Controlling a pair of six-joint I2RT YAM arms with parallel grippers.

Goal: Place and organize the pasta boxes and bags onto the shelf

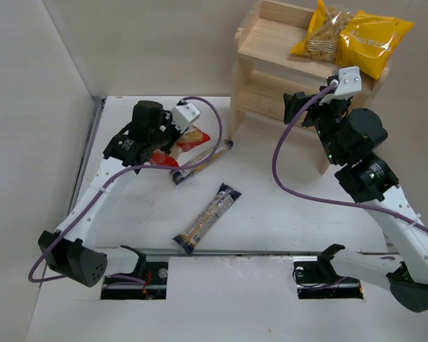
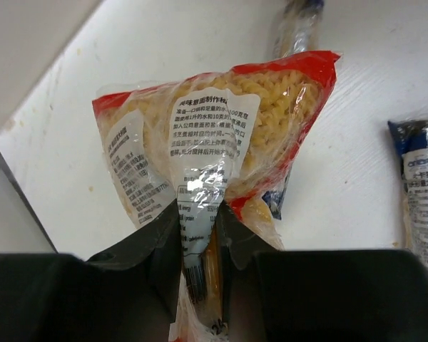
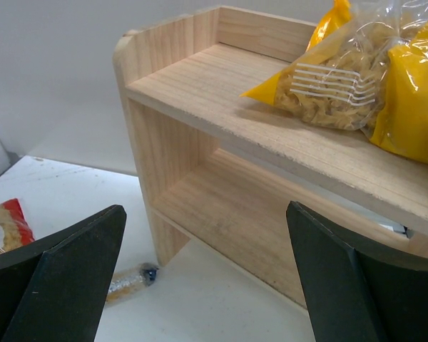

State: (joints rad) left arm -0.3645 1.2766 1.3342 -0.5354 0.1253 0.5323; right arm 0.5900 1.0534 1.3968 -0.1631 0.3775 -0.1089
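My left gripper (image 1: 170, 148) is shut on the clear bag with red ends (image 1: 191, 138), pinching its seam well above the table; the left wrist view shows the bag (image 2: 221, 135) between the jaws of that gripper (image 2: 200, 235). One pasta box (image 1: 202, 162) lies partly under the bag (image 2: 296, 28). The second box (image 1: 208, 219) lies mid-table (image 2: 421, 192). The yellow bag (image 1: 364, 39) lies on the top tier of the shelf (image 1: 271, 43). My right gripper (image 1: 303, 110) is open and empty in front of the shelf's lower tier (image 3: 205, 214).
White walls close in the table at the left and back. A metal rail (image 1: 271, 251) and two slots with the arm bases (image 1: 135, 274) run along the near edge. Purple cables (image 1: 282, 167) loop from both wrists. The shelf's lower tier (image 3: 271, 214) holds nothing.
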